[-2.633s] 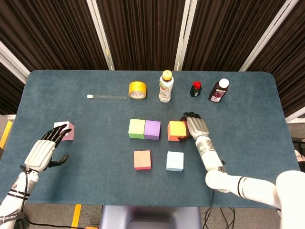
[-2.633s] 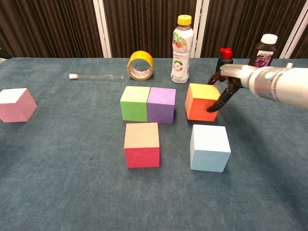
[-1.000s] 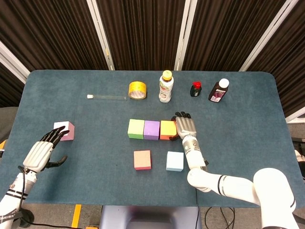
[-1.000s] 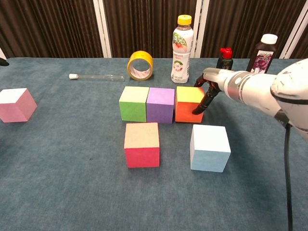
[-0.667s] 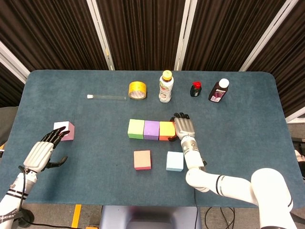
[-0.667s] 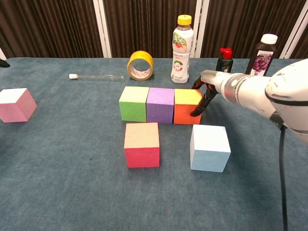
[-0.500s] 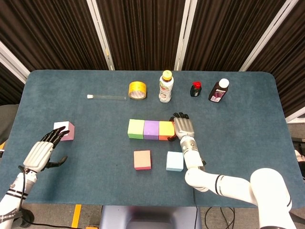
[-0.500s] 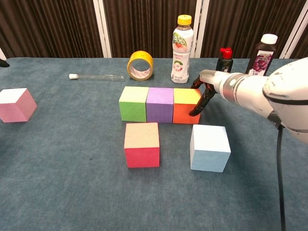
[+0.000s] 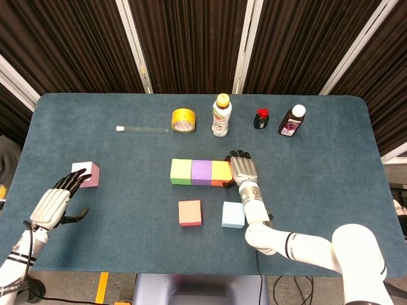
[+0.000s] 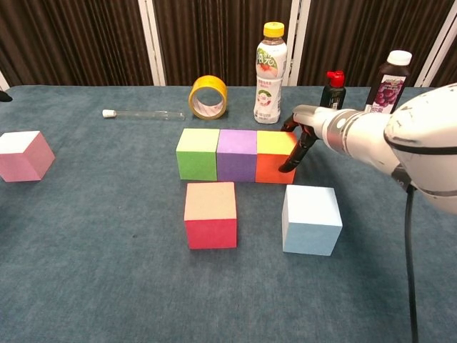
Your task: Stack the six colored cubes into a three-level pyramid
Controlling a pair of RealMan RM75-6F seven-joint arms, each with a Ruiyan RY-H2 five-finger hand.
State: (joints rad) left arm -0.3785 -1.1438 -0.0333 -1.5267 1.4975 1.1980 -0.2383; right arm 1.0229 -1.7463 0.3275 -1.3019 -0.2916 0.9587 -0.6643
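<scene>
pressing orange cube [image 10: 275, 157] against purple cube [image 10: 238, 155], gap closed | right hand [image 9: 242, 169] pushing it | left hand [image 9: 58, 202] spread

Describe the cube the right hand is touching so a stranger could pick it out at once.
Find the row of three touching cubes mid-table, in front of the yellow-capped drink bottle. It is the orange cube with a yellow top at the row's right end, the right hand touching its right side. The purple cube beside it and the green cube beyond are untouched.

table [image 9: 331, 140]: teal cloth | backdrop: dark pleated curtains [image 9: 191, 38], white poles
</scene>
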